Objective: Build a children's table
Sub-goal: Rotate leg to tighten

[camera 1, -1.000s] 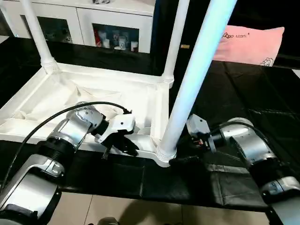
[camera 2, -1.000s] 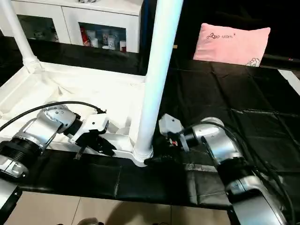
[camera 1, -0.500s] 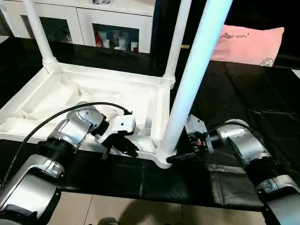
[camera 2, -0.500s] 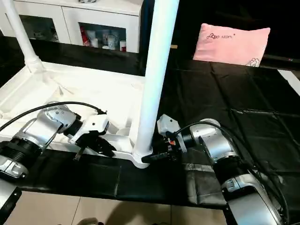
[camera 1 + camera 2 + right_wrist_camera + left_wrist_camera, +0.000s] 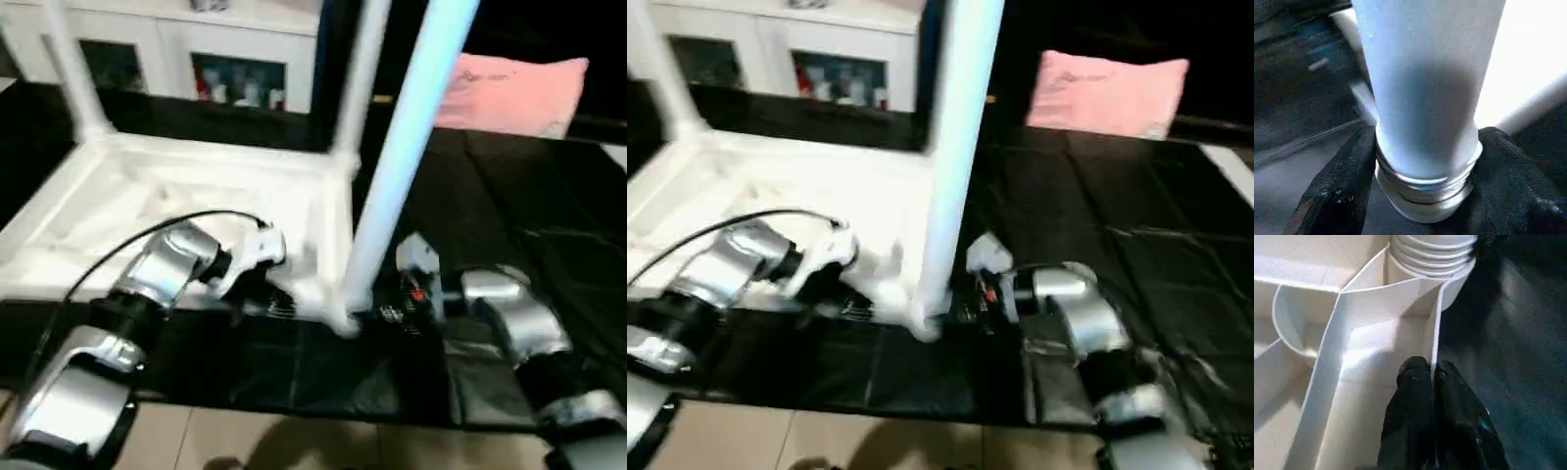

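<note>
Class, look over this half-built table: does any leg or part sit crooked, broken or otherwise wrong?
Nothing stands out: the nearest leg stands straight like the far corner legs. The right hand grips its base at the corner socket of the upturned tabletop. No visible breakage.

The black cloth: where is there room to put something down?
Room: the black cloth between the pink pillow and the right arm. Crowded: the tabletop corner, where the left gripper pinches the rim and the right gripper straddles the near leg.
</note>
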Robot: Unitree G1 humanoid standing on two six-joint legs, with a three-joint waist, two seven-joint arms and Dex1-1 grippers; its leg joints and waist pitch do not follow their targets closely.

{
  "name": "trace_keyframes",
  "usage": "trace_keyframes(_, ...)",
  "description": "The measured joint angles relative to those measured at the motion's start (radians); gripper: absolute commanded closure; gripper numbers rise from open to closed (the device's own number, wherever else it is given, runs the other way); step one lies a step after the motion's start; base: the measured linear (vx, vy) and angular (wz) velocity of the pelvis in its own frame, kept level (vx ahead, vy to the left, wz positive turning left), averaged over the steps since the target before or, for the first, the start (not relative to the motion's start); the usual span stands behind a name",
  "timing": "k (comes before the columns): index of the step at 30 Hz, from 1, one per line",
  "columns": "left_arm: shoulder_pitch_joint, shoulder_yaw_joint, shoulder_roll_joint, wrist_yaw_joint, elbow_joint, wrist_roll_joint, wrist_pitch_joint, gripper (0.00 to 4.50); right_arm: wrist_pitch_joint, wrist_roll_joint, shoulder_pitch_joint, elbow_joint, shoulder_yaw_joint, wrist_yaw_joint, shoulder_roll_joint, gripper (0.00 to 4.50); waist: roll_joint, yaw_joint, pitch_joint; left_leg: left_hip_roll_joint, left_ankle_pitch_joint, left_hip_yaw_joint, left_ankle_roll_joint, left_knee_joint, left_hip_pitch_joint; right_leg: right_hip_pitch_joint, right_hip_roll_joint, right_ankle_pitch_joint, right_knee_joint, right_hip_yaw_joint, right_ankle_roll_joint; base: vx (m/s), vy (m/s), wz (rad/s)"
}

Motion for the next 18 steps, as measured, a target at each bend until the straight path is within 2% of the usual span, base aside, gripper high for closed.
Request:
trace_keyframes(2, -0.022, 0.031, -0.058, 0.122, 0.032, 0.015, 0.06, 4.5, 0.053, -0.019, -0.025, 0.017, -0.056, -0.199, 0.081, 1.76, 0.0, -0.014, 0.0, 0.0, 0.0, 0.0, 0.0, 0.0, 0.001, 0.0, 0.0, 0.0, 0.001, 0.0, 0.0, 0.0, 0.0, 0.0)
trace_keyframes(4, -0.053, 0.041, -0.099, 0.212, 0.06, 0.03, 0.099, 4.5, 0.091, -0.03, -0.066, 0.046, -0.08, -0.355, 0.134, 1.76, 0.0, -0.022, -0.001, 0.0, 0.0, -0.001, 0.0, 0.0, 0.001, 0.0, 0.0, 0.0, 0.0, -0.001, 0.0, 0.0, 0.0, 0.0)
trace_keyframes(9, -0.083, 0.077, -0.166, 0.362, 0.114, 0.031, 0.123, 4.5, 0.108, -0.06, -0.139, 0.121, -0.112, -0.571, 0.206, 1.76, 0.001, -0.022, -0.001, 0.0, 0.0, -0.001, 0.0, -0.001, 0.0, 0.001, 0.0, 0.0, 0.0, -0.001, 0.0, 0.0, 0.0, 0.0)
trace_keyframes(10, -0.085, 0.08, -0.174, 0.386, 0.116, 0.031, 0.123, 4.5, 0.107, -0.063, -0.148, 0.13, -0.119, -0.608, 0.219, 1.41, 0.001, -0.02, -0.001, 0.0, 0.0, -0.001, 0.0, -0.001, 0.0, 0.001, 0.0, 0.0, 0.0, -0.001, 0.0, 0.0, 0.0, 0.0)
trace_keyframes(11, -0.086, 0.08, -0.177, 0.397, 0.116, 0.032, 0.123, 4.5, 0.105, -0.064, -0.15, 0.133, -0.126, -0.63, 0.231, 1.41, 0.001, -0.02, -0.001, 0.0, 0.0, -0.001, 0.0, -0.002, 0.0, 0.001, 0.0, 0.0, 0.0, -0.001, 0.0, 0.0, 0.0, 0.0)
trace_keyframes(12, -0.086, 0.08, -0.179, 0.404, 0.116, 0.032, 0.123, 4.5, 0.103, -0.065, -0.151, 0.134, -0.128, -0.643, 0.235, 1.06, 0.001, -0.019, -0.001, 0.0, 0.0, -0.001, 0.0, -0.002, 0.0, 0.001, 0.0, 0.0, 0.0, -0.001, 0.0, 0.0, 0.0, 0.0)
trace_keyframes(18, -0.086, 0.081, -0.185, 0.412, 0.116, 0.04, 0.118, 4.5, 0.072, -0.087, -0.154, 0.147, -0.13, -0.688, 0.258, 0.56, 0.002, -0.019, -0.001, 0.0, 0.0, -0.001, 0.0, -0.003, 0.0, 0.0, 0.0, 0.0, -0.001, -0.001, 0.0, 0.0, 0.0, 0.0)
